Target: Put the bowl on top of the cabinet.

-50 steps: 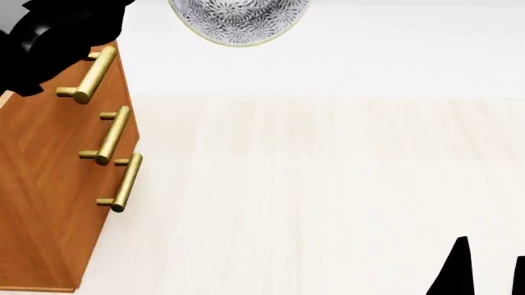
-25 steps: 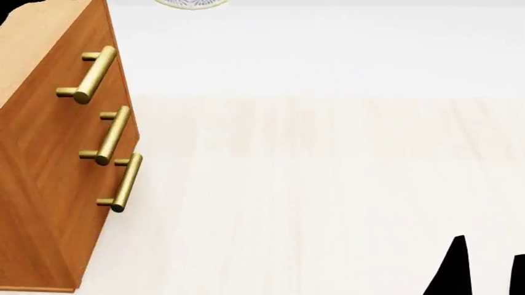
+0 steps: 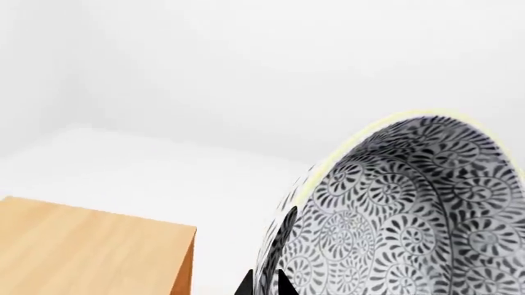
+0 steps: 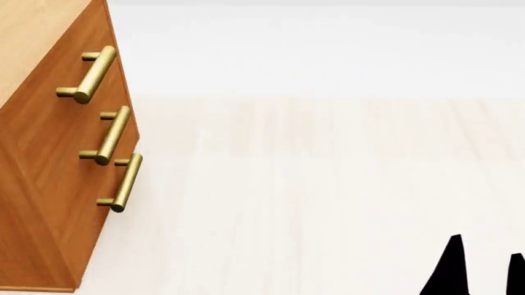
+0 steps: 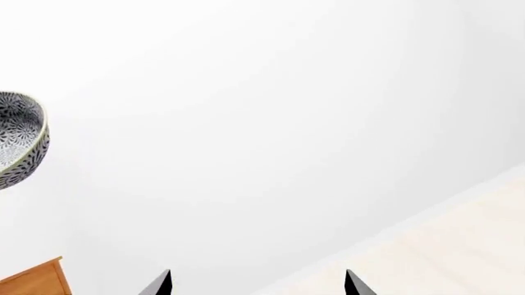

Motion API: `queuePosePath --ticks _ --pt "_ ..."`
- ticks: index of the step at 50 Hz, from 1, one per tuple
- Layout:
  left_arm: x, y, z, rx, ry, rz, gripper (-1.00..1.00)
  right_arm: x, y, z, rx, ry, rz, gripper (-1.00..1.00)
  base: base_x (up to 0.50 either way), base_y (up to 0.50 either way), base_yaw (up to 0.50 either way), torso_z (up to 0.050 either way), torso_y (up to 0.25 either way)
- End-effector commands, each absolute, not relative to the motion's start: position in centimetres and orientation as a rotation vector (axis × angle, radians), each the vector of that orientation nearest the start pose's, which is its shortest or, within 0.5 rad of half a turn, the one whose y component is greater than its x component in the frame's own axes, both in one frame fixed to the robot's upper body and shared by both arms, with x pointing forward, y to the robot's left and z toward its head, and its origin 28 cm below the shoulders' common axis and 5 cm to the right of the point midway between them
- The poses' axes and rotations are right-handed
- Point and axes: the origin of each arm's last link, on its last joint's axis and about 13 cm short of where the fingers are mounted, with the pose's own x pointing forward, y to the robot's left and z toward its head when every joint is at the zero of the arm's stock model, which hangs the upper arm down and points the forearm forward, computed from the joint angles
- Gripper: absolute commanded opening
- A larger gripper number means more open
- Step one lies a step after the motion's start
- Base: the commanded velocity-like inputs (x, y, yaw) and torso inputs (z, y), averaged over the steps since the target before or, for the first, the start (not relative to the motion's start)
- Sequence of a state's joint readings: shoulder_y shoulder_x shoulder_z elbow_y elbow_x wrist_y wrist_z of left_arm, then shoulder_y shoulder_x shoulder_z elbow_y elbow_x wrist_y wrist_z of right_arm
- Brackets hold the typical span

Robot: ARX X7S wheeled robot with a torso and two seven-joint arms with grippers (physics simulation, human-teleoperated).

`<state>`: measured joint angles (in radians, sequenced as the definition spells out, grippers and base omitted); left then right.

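Gone from the head view is the bowl (image 3: 410, 215), whose last sliver at the upper edge was seen half a second ago; the left arm's dark mass by the cabinet (image 4: 49, 184) corner was still partly in that view then and is now gone too. One bowl is now seen only by the wrist cameras. In the left wrist view it is tipped well over, its patterned inside turned toward the camera and its pale rim standing as a steep arc, so that its opening does not face straight up. It is held clear above the cabinet and off beyond the cabinet's top corner, not resting on it; the right wrist view also shows it high above the cabinet's edge (image 5: 33, 279).

Two dark fingertips (image 3: 283, 286) of the left gripper (image 3: 264, 287) are seen at the bowl's near wall, one on each side of it, clamped on the wall.

The right gripper (image 5: 256, 283) is empty, with its two tips set wide apart and touching nothing; in the head view it sits low and far from the cabinet.

One cabinet is shown, with three brass bar handles (image 4: 107, 135) on its front, counted in the head view.
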<state>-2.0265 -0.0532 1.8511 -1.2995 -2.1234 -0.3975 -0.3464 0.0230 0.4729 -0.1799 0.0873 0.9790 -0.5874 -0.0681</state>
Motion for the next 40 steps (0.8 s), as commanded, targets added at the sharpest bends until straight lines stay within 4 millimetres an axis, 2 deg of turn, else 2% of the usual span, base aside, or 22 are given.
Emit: queuePosePath --ticks 1,15,20,40 --pt "39.9 19.3 42.7 -0.317 0.068 0.163 -1.0 21.7 -19.1 4.9 0.482 -0.421 0.002 1.0 0.0 0.0 0.0 0.0 0.0" --pt "39.8 20.4 44.2 -0.482 0.031 0.371 -1.0 22.0 -19.2 4.7 0.491 -0.412 0.003 1.0 0.0 0.0 0.0 0.0 0.001" --pt "40.0 20.7 44.1 -0.54 0.021 0.467 -1.0 22.0 -19.2 4.7 0.49 -0.41 0.003 1.0 0.0 0.0 0.0 0.0 0.0" --pt "40.6 21.9 43.6 -0.618 0.007 0.671 -1.0 21.9 -19.0 4.8 0.485 -0.412 0.006 1.0 0.0 0.0 0.0 0.0 0.001"
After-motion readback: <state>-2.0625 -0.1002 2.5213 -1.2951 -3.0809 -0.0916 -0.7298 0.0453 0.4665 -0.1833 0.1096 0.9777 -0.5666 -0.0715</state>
